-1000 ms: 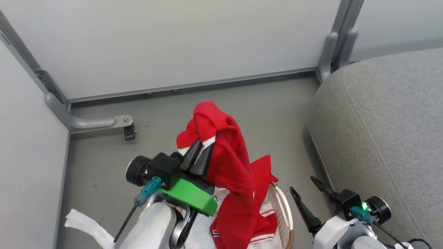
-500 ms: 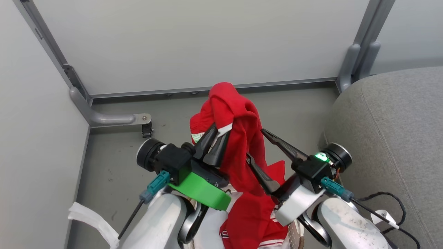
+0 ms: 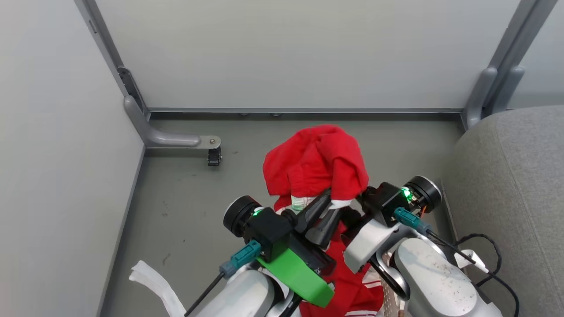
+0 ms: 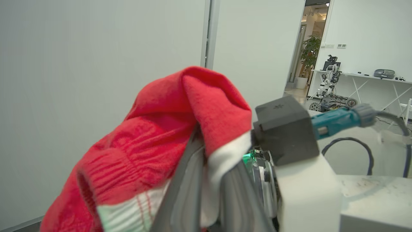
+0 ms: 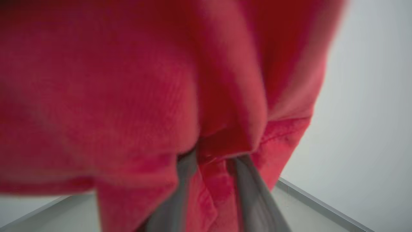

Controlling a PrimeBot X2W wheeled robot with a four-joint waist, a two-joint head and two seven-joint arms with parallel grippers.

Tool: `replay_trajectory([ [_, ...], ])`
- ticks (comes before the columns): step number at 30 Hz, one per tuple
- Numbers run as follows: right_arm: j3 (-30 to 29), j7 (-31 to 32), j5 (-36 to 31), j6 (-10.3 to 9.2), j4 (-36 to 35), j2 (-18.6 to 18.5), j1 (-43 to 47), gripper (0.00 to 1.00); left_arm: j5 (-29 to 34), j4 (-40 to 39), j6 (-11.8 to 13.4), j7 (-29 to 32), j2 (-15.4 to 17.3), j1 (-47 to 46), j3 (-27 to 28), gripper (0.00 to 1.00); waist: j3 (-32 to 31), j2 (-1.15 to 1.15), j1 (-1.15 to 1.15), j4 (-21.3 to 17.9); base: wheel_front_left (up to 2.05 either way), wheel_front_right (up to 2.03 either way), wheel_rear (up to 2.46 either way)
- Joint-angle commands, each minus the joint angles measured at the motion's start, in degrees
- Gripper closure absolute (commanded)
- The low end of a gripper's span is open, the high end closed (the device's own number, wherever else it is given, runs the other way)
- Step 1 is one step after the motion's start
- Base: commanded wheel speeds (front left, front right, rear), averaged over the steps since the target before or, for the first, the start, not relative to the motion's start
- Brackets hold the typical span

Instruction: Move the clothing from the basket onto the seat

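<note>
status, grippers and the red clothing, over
Left gripper shut on clothing. Right gripper fingers astride a fold, grip unconfirmed. Clothing raised, tail hanging at basket, not on seat. Nothing seen blocking.

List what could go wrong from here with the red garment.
The left gripper pinches the garment near its white trim, so it might slip free. The garment's tail hangs down at the basket and may snag its rim. The right gripper sits deep in folds; its grip may be poor.
</note>
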Motion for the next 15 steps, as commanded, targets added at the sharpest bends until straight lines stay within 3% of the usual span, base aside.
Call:
replay_trajectory([
  [1,-0.19,0.0,1.06,-0.04,0.47,0.09,-0.86,1.0,-0.71,0.16,-0.14,0.01,0.07,-0.32,-0.3,1.0,-0.29,0.23,0.0,1.37,0.0,0.0,0.0],
  [7,-1.11,-0.01,2.88,-0.04,-0.47,0.22,0.42,1.0,0.41,1.23,-0.14,0.02,0.07,0.64,1.55,1.0,-0.06,0.23,0.0,0.94,0.0,0.0,0.0],
  [8,-1.56,0.0,3.08,-0.05,-0.74,0.19,0.87,1.0,0.8,1.23,-0.14,0.02,0.06,0.86,2.12,0.62,0.06,0.23,0.0,0.45,0.0,0.0,0.0],
  [9,-2.18,-0.01,3.05,-0.05,-1.09,0.13,1.5,1.0,1.16,1.56,-0.14,0.03,0.06,1.31,2.71,0.0,0.18,0.23,0.0,-0.23,0.0,0.0,0.0],
  [15,-5.49,-0.01,3.46,-0.04,-3.08,0.39,5.24,1.0,3.86,2.77,-0.14,0.02,0.06,3.09,6.16,0.0,1.29,0.23,0.0,-8.26,0.0,0.0,0.0],
])
